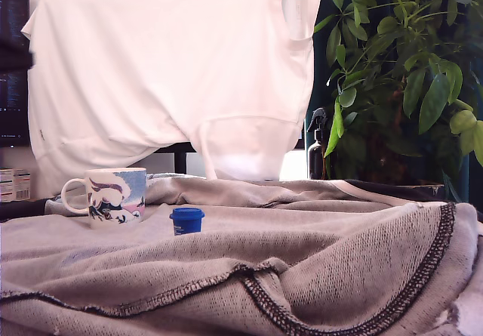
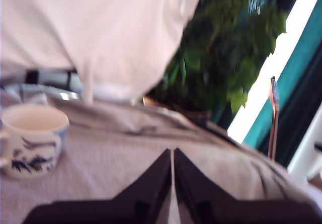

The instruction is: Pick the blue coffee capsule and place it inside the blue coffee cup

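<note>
Tool point(image 2: 172, 156) pressed together, gripping nothing, aimed past cup point(image 2: 31, 139). Capsule point(image 1: 186, 220) stood upright just beside cup point(image 1: 113, 195) on blanket point(image 1: 317, 275), ready for picking.

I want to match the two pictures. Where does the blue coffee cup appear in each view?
Exterior view: the blue coffee cup stands at the exterior view's left on the grey blanket, handle outward.
Wrist view: the cup shows its empty inside, apart from the closed claw.
Shared landmark: the white cloth hanging behind.
</note>
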Controlling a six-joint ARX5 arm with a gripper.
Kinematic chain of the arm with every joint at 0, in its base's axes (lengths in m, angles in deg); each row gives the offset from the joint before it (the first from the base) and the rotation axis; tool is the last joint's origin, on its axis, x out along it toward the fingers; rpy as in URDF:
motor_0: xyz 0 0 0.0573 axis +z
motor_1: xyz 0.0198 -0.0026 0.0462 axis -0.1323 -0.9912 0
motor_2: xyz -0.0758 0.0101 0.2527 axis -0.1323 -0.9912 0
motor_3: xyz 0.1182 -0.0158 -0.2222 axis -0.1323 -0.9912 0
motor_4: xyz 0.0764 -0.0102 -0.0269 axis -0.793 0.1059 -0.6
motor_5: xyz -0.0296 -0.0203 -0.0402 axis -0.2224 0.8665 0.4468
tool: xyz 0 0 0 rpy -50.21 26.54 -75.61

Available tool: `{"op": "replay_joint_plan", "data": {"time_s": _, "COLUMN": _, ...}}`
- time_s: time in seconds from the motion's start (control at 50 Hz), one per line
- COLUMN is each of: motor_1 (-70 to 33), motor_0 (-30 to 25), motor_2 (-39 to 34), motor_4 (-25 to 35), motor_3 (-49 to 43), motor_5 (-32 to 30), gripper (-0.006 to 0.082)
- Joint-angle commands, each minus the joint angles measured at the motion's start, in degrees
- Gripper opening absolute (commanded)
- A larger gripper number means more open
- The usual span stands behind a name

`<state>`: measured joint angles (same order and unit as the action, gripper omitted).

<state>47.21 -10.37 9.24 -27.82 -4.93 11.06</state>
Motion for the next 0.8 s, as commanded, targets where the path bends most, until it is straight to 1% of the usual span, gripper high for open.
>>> {"op": "replay_joint_plan", "data": {"time_s": 0.0, "motor_1": -4.31, "motor_0": -1.68, "motor_2": 0.33, "motor_4": 0.09, "motor_3": 4.24, "motor_5": -3.93, "gripper": 0.0119}}
{"op": "replay_joint_plan", "data": {"time_s": 0.02, "motor_1": -5.7, "motor_0": -2.21, "motor_2": 0.31, "motor_4": 0.0, "motor_3": 5.95, "motor_5": -5.2, "gripper": 0.0189}}
{"op": "replay_joint_plan", "data": {"time_s": 0.12, "motor_1": -13.07, "motor_0": -4.74, "motor_2": 0.33, "motor_4": -2.97, "motor_3": 13.18, "motor_5": -10.69, "gripper": 0.0597}}
{"op": "replay_joint_plan", "data": {"time_s": 0.14, "motor_1": -14.73, "motor_0": -5.18, "motor_2": 0.33, "motor_4": -3.32, "motor_3": 14.4, "motor_5": -11.41, "gripper": 0.0661}}
{"op": "replay_joint_plan", "data": {"time_s": 0.16, "motor_1": -16.15, "motor_0": -5.57, "motor_2": 0.33, "motor_4": -3.63, "motor_3": 15.06, "motor_5": -11.98, "gripper": 0.0701}}
{"op": "replay_joint_plan", "data": {"time_s": 0.18, "motor_1": -17.46, "motor_0": -5.86, "motor_2": 0.33, "motor_4": -4.15, "motor_3": 15.8, "motor_5": -12.22, "gripper": 0.0722}}
{"op": "replay_joint_plan", "data": {"time_s": 0.26, "motor_1": -23.71, "motor_0": -7.08, "motor_2": 0.33, "motor_4": -7.74, "motor_3": 18.27, "motor_5": -12.15, "gripper": 0.0729}}
{"op": "replay_joint_plan", "data": {"time_s": 0.32, "motor_1": -28.74, "motor_0": -7.76, "motor_2": 0.33, "motor_4": -8.9, "motor_3": 20.65, "motor_5": -11.91, "gripper": 0.0729}}
{"op": "replay_joint_plan", "data": {"time_s": 0.54, "motor_1": -46.31, "motor_0": -9.38, "motor_2": 1.42, "motor_4": -9.16, "motor_3": 34.27, "motor_5": -11.91, "gripper": 0.0729}}
{"op": "replay_joint_plan", "data": {"time_s": 0.78, "motor_1": -61.66, "motor_0": -10.69, "motor_2": 6.95, "motor_4": -8.59, "motor_3": 40.15, "motor_5": -12.0, "gripper": 0.0729}}
